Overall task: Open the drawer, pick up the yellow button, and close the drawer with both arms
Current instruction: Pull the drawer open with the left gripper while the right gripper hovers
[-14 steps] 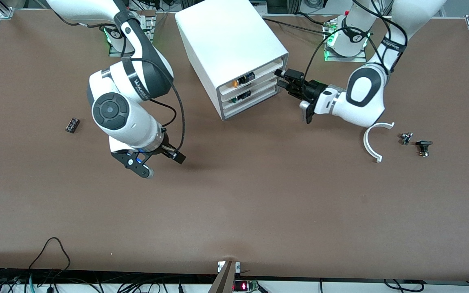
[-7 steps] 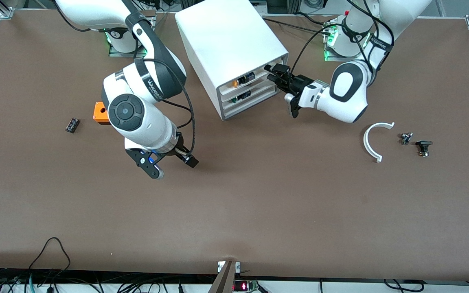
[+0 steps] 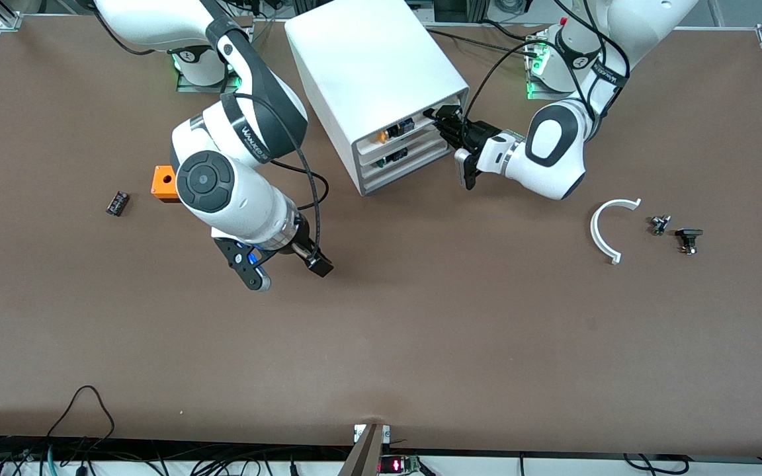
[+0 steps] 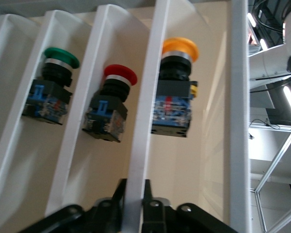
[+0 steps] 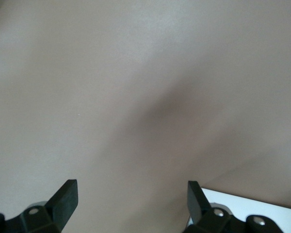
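Fingers (image 4: 146, 191) of the left gripper (image 3: 442, 123) pinched a white edge of the drawer (image 3: 414, 119), the topmost in the cabinet (image 3: 374, 73). Inside it lay the button (image 4: 176, 87), orange-capped, at about 1 o'clock from the red-capped button (image 4: 111, 110), with a green-capped button (image 4: 53, 87) on the red one's other side. Over the bare counter (image 3: 421, 330), the right gripper (image 3: 285, 264) held its fingers (image 5: 65, 196) wide apart, gripping nothing. Grey lettering ran along each arm's black band, too small to read.
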Available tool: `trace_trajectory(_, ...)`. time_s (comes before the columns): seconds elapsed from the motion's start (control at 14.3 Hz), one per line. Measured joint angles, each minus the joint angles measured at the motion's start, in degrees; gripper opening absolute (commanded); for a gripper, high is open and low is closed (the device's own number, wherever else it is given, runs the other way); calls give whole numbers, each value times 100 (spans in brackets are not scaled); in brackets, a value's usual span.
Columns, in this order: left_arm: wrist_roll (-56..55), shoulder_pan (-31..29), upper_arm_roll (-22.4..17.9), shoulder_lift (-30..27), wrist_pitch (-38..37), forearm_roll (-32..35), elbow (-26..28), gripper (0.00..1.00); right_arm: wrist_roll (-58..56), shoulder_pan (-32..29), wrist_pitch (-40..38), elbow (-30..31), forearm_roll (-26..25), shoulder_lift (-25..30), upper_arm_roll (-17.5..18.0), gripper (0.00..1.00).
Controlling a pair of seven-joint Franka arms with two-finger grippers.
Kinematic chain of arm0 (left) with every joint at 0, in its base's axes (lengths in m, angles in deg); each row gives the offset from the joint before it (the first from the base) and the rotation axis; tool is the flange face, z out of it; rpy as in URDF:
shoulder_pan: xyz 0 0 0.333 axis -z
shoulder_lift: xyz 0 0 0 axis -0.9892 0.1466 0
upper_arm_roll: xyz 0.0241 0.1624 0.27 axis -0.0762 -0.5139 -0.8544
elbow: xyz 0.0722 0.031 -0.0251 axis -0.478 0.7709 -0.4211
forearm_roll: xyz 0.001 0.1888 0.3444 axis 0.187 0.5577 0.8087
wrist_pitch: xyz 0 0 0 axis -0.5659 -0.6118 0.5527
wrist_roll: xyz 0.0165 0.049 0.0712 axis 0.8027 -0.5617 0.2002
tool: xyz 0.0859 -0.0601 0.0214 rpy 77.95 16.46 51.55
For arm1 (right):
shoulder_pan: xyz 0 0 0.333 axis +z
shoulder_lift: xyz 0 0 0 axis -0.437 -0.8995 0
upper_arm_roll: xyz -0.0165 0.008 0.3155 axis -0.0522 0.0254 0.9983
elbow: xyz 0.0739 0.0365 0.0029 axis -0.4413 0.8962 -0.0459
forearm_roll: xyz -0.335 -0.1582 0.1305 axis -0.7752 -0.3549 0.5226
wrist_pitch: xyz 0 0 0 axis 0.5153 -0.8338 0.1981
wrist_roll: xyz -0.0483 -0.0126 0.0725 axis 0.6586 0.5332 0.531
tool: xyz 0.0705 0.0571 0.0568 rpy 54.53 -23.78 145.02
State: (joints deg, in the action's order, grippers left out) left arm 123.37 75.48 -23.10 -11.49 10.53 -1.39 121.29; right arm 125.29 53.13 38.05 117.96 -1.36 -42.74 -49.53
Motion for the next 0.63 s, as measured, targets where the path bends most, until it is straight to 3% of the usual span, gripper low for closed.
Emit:
trace_trajectory(0.35, 12, -146, -45, 26, 1, 31, -198, 0, 383, 96, 237, -79, 52, -9, 35, 100)
trace_trajectory(0.63, 5, -545, -168, 348, -77, 621, -835, 0, 785, 149, 515, -89, 97, -11, 206, 100)
